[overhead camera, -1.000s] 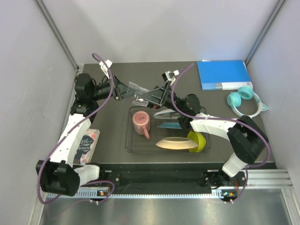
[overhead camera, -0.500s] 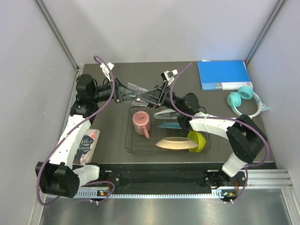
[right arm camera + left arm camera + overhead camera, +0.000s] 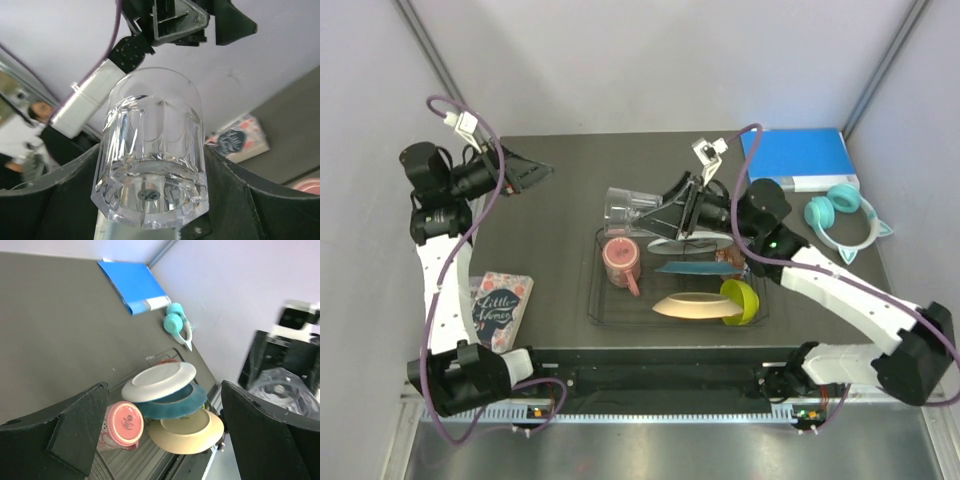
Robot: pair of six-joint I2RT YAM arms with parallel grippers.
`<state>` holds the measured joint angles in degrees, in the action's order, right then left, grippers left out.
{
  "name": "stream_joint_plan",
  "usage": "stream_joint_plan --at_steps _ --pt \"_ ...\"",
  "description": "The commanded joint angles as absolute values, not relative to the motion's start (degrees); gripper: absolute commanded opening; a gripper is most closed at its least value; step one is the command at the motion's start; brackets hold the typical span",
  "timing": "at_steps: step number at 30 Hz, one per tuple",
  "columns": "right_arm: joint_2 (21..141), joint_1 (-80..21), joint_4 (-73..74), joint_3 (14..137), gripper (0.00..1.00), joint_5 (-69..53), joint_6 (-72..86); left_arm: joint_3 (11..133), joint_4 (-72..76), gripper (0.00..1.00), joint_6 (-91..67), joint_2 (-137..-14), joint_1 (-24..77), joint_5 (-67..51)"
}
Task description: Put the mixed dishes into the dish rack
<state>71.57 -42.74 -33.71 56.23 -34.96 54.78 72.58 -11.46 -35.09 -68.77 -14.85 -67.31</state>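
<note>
Left wrist view: small clear glass (image 3: pixel 284 390) blurred, cut by right edge; pink-red mug (image 3: pixel 125 422) partly behind a finger of the left gripper (image 3: pixel 164 389). Top view: white plate (image 3: pixel 667 242) half hidden under right gripper (image 3: pixel 642 208); dish rack (image 3: pixel 592 300) wires barely traceable.

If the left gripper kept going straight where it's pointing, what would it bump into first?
Probably the right gripper: the left gripper points almost level, high above the black wire dish rack. Depth is unclear, so the dark tabletop could come first.
</note>
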Motion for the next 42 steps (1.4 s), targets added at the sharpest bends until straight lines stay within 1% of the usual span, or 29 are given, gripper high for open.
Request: stream_joint_plan --at_steps 1,2,3,4,5,7,10,11,16,24,35,42 --pt "70.1 -47.5 15.7 69.7 0.0 -25.9 21.2 73.4 -8.9 0.98 -34.0 -67.5 -17.9 -71.3" --pt "71.5 -49.1 22.3 76.1 0.0 -22.5 18.2 72.7 -12.3 0.98 -32.1 -67.5 -18.4 -70.8" --pt "74.8 -50.9 28.4 79.4 0.0 -18.8 16.1 71.6 -14.3 0.98 -29.8 -67.6 -18.5 -70.2" --pt "76.6 -54.7 38.7 82.5 0.0 -11.8 13.6 71.3 -17.4 0.98 -24.6 -67.8 -18.5 -68.7" --pt "78.6 -56.6 42.9 88.2 0.0 -8.7 12.9 70.8 -19.4 0.97 -22.3 -68.0 -18.5 -67.8" --pt "83.6 -61.8 51.3 92.8 0.0 -1.8 11.8 69.3 -23.7 0.96 -17.0 -68.6 -18.5 -65.8" --pt "87.5 -66.0 55.9 97.6 0.0 4.6 12.7 68.1 -29.5 0.94 -9.6 -69.3 -18.4 -61.7" --pt "88.3 -66.5 56.5 99.0 0.0 5.2 12.8 67.8 -31.4 0.94 -7.7 -69.4 -18.5 -59.6" --pt "92.7 -69.3 58.0 99.6 0.0 6.5 12.8 64.3 -35.2 0.93 -0.9 -68.6 -18.4 -57.0" --pt "96.8 -69.7 57.2 101.3 0.0 6.4 12.0 60.6 -33.0 0.93 -0.4 -65.7 -18.5 -57.0" --pt "104.0 -69.7 55.8 104.5 0.0 2.3 10.0 56.5 -29.8 0.94 -0.4 -63.6 -18.5 -53.4" --pt "107.4 -68.6 52.7 104.9 0.0 0.2 8.9 56.2 -29.7 0.94 1.4 -62.9 -18.5 -52.1"
